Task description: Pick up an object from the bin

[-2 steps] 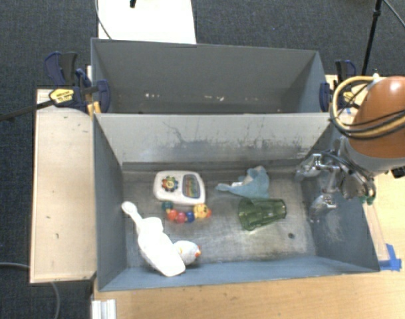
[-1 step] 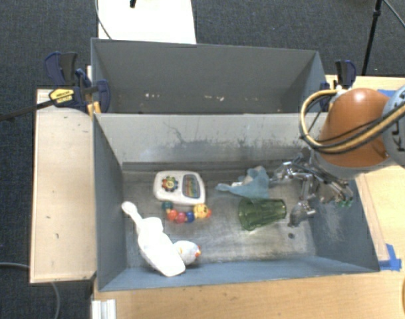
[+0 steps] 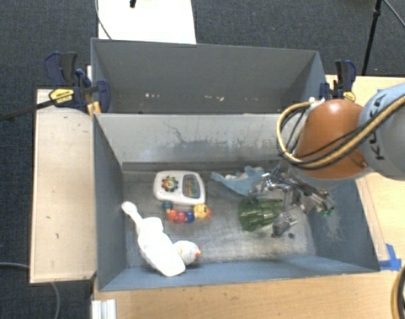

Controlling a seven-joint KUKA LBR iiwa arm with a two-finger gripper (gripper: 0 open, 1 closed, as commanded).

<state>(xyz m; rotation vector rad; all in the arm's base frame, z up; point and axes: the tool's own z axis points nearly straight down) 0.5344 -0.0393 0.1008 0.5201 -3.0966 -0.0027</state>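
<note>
The hand [image 3: 282,216] hung low toward the 3 o'clock side of the bin [image 3: 336,244], just beside a dark green see-through object [image 3: 255,216] at its 9 o'clock, with a crumpled blue item [image 3: 241,181] at that object's 11 o'clock, and whether the hand was open or closed could not be told.

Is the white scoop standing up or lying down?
Lying down: the white scoop rests lengthwise on the bin floor, handle pointing toward the back-left corner.
</note>
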